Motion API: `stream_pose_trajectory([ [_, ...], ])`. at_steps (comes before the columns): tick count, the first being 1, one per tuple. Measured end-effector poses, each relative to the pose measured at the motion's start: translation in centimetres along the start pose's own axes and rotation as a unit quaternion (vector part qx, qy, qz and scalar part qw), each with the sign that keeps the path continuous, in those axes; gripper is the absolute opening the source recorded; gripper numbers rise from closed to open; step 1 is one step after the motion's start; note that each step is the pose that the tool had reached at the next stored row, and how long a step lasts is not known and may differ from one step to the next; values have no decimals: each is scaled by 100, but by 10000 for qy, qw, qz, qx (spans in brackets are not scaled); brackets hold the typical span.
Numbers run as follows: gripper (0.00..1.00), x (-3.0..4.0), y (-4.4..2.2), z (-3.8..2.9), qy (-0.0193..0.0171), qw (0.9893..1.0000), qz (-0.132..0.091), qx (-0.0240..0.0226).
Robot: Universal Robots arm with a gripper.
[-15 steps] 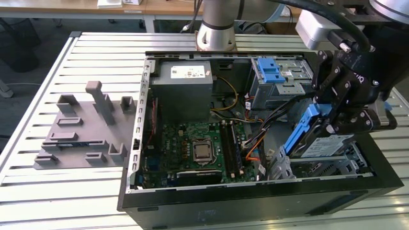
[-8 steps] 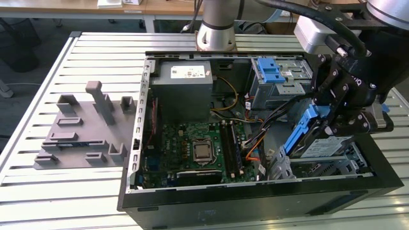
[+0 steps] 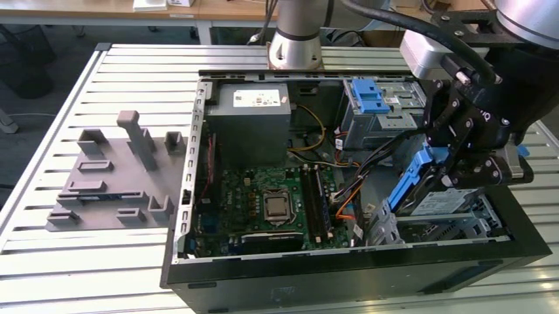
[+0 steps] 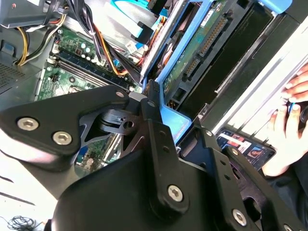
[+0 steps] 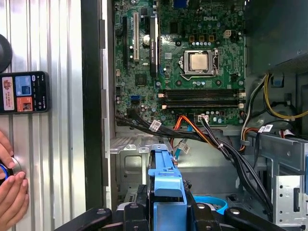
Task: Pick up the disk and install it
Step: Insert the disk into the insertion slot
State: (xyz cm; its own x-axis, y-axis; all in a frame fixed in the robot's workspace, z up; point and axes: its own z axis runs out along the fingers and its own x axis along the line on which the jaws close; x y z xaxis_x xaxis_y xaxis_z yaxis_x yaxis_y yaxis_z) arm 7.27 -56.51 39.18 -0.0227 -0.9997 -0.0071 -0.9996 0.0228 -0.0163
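- The gripper (image 3: pixel 461 178) is clamping onto the disk (image 3: pixel 436 204) by its blue rails, so it's definitely got hold of it.
- The disk is hanging tilted over the drive cage (image 3: pixel 454 229) in the corner of the open PC case (image 3: pixel 349 278), on the exterior view's right. I can't tell if it's touching the cage.
- In the second wrist view, one of the fingers (image 4: pixel 156 130) is pressing right against the blue rail.
- The motherboard (image 3: pixel 271 203) is lying exposed near the disk.
- A person's hand (image 5: pixel 12 192) is resting on the table (image 3: pixel 131 78) just outside the case, near a phone (image 5: pixel 24 91).
- A grey fixture (image 3: pixel 114 176) is sitting well apart, on the exterior view's left.
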Motion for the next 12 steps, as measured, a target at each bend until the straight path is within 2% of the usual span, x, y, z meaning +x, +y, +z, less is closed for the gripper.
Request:
stream_pose_trajectory([
  [11, 38, 0, 0, 10, 0, 10000, 0, 0],
  [12, 44, 0, 0, 11, -1, 10000, 0, 0],
])
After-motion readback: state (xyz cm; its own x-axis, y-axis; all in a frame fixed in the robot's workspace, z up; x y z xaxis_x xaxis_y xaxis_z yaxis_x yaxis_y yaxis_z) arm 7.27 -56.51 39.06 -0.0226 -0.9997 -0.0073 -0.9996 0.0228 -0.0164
